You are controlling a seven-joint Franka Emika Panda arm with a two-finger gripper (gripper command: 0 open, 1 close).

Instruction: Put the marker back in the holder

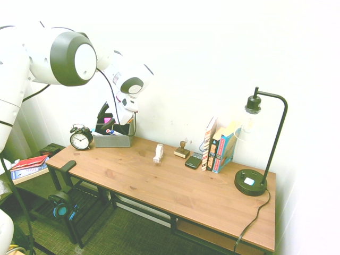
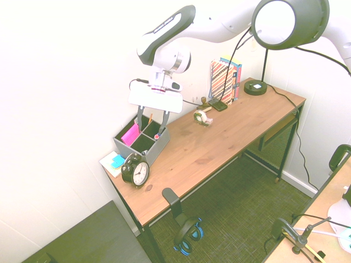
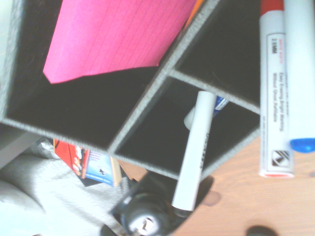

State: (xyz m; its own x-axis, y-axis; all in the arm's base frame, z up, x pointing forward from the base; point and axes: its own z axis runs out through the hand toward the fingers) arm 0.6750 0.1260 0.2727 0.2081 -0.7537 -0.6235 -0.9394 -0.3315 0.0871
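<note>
- A wooden desk on a dark metal frame is standing against a white wall; greenish carpet is covering the floor.
- The holder, a grey box with dark divided compartments, is sitting at one end of the desk, with a round black alarm clock just beside it at the desk's end.
- A pink pad is leaning in one compartment; in the wrist view, two further pens, one red-capped and one blue-capped, are standing in the holder.
- A tape dispenser, a row of books and a black lamp are standing further along the desk, well apart from the holder.
- The gripper is hanging directly over the holder, its two fingers spread apart and clamped on nothing.
- The marker is standing in a compartment at the holder's corner, long axis running up out of the box, leaning against the rim, black cap uppermost.
</note>
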